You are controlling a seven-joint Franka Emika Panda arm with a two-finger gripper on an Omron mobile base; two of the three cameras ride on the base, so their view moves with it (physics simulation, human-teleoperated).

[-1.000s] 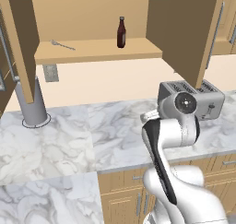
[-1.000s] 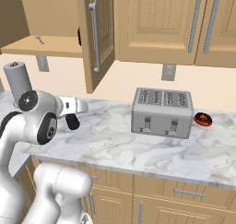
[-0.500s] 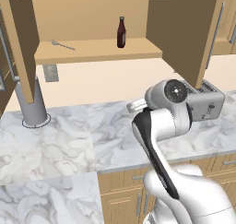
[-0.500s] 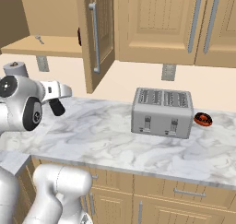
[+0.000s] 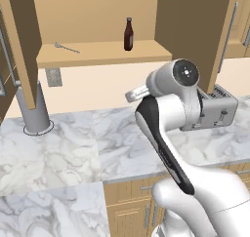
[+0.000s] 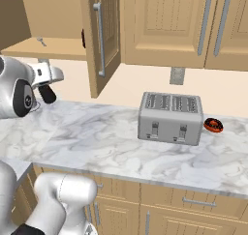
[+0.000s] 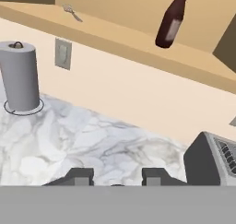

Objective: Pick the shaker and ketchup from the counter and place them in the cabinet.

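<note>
— Where is the ketchup (image 5: 128,34) sitting?

— It is standing upright on the shelf of the open cabinet (image 5: 97,54), towards the right end. A small metal utensil (image 5: 66,47) is lying well apart from it, further left on the same shelf.

— And what is the gripper (image 7: 117,178) doing?

— It is hanging above the marble counter (image 6: 97,142), between a grey paper roll (image 7: 19,75) and a silver toaster (image 6: 170,118), pointing towards the back wall. Its two dark fingertips (image 7: 80,176) are standing a little apart. They are not pinching anything.
</note>
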